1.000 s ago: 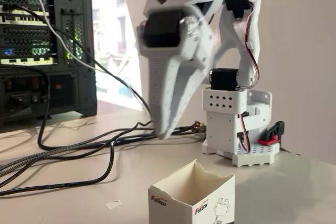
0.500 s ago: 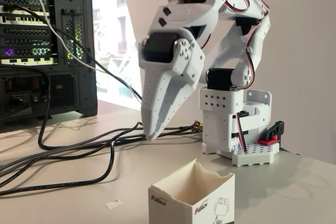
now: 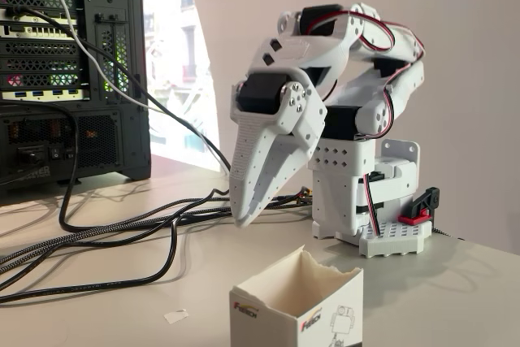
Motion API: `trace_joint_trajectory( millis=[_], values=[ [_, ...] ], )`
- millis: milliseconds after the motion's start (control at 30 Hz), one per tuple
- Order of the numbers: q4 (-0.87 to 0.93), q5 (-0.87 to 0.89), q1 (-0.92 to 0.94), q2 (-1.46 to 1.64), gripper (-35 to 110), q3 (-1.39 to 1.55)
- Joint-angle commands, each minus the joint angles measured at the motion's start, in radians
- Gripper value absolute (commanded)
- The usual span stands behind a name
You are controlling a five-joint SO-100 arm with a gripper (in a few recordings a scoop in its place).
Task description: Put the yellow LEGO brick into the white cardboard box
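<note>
Fixed view. My arm has folded back toward its perforated base (image 3: 351,184) since the earlier frames, and my pincer (image 3: 244,219) now hangs lower and farther from the camera, tips pointing down above the cables (image 3: 122,229). Its fingers lie together, narrow, with nothing visible between them. The white cardboard box (image 3: 296,306) stands open-topped at the bottom edge, near and in front of my pincer; I cannot see inside it. Bare table (image 3: 455,290) lies to the box's right; a computer tower (image 3: 69,71) bounds the left.

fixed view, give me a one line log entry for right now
pincer: shut, empty, tip down | white cardboard box: open-topped, in front of pincer | yellow brick: unseen
</note>
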Motion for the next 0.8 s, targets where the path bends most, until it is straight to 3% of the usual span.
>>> trace_joint_trajectory(
  millis=[0, 767],
  values=[
    [0.025, -0.002, 0.014, 0.152, -9, 0.037],
    [0.077, 0.018, 0.034, 0.281, -9, 0.091]
  ],
)
